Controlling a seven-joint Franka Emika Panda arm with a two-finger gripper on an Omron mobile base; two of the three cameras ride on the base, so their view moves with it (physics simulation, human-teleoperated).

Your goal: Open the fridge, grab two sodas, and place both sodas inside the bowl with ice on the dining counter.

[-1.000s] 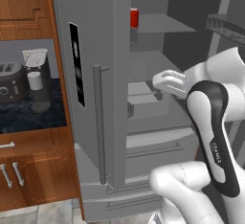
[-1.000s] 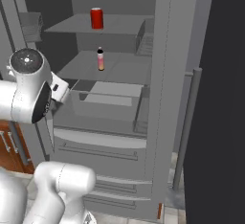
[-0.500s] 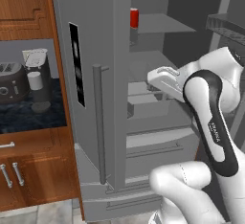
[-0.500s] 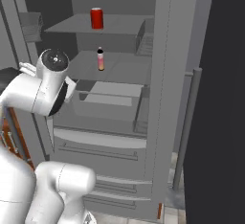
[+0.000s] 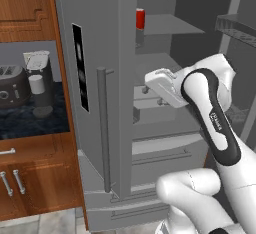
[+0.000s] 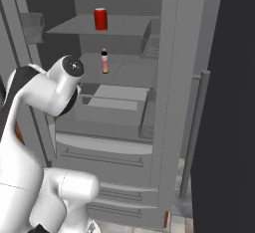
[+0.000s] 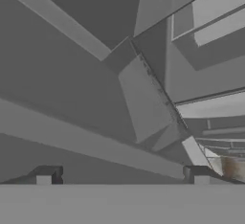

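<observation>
left base view: the fridge [image 5: 100, 68] has its right door swung wide and the left one partly open. The red can [image 5: 140, 18] stands on the upper shelf, and the hand [image 5: 161, 84] is inside the opening well below it, holding nothing.
right base view: better angle. The red can [image 6: 100, 19] is up top and the slim capped bottle [image 6: 104, 61] stands upright one shelf down, both apart from the arm. The bottle looks like the closer grab to me.
hand view: both fingertips [image 7: 45, 175] sit far apart, nothing between them, just grey fridge panels ahead at a roll, no soda lined up.
step in hand: I'd say moving the open hand in behind the left door to push it wider open.
how to do it well: level the wrist, come at the bottle from the front, straddle its body below the cap, and lift before pulling back so it doesn't tip.
</observation>
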